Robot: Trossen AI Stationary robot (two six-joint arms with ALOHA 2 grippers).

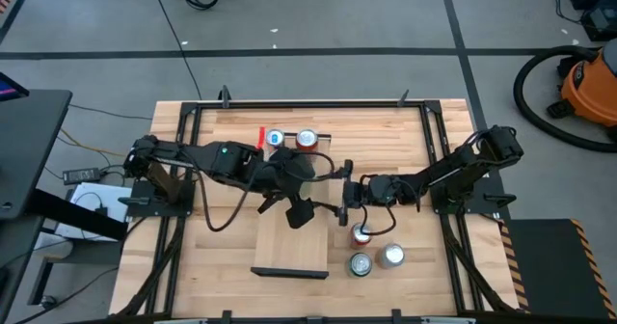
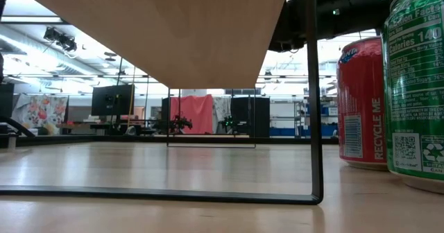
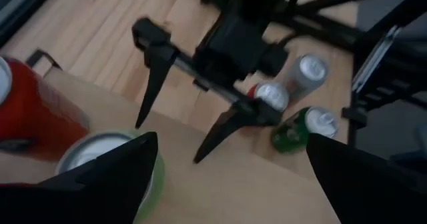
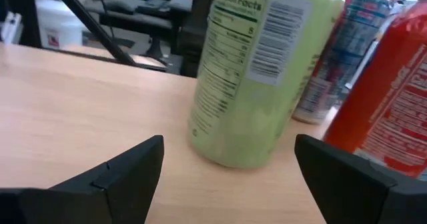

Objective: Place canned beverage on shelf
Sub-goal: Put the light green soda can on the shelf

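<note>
The pale green can [image 3: 100, 161] is standing upright on the shelf [image 1: 289, 252], so the placement of this one is looking essentially done. The left hand [image 1: 297, 208] is hovering just above it with its fingers spread wide and gripping nothing. The can's silver top is showing right beside one finger, but whether that finger is touching it cannot be told. A red can [image 3: 27, 111] is standing close beside the green one on the same plank, and a blue-and-white can [image 4: 360, 51] is sitting just beyond them as the right hand looks at it.

The right hand [image 1: 347, 203] is waiting off the shelf's long edge, facing the left hand, its fingers also apart and empty. Three more cans are resting on the table [image 1: 222, 256] close beneath and behind it: a red one [image 1: 362, 233], a dark green one [image 1: 360, 263] and a silver one [image 1: 390, 256]. If these are meant for the shelf too, that work is still outstanding. Otherwise, only the left hand's retreat is remaining.

The green can is looking intact and undented, and its printed label, nutrition panel and barcode are facing the right hand. It is sitting flat and well in from the plank's edge, so tipping is seeming unlikely unless a finger is clipping it on the way out.
</note>
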